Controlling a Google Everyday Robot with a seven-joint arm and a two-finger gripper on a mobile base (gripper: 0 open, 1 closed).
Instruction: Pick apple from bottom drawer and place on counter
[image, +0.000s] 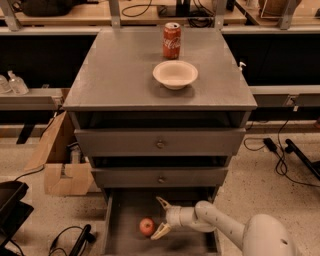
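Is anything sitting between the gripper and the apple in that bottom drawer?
Nothing visible. The gripper, fingers open, is inside the bottom drawer just beside the apple, with only bare drawer floor between them.

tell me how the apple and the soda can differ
Shape: the apple is round; the soda can is a cylinder standing upright.
Place: the apple lies in the open bottom drawer; the soda can stands on the counter, behind a bowl.
Company: the open gripper sits close beside the apple; nothing reaches toward the soda can.
Both are red.
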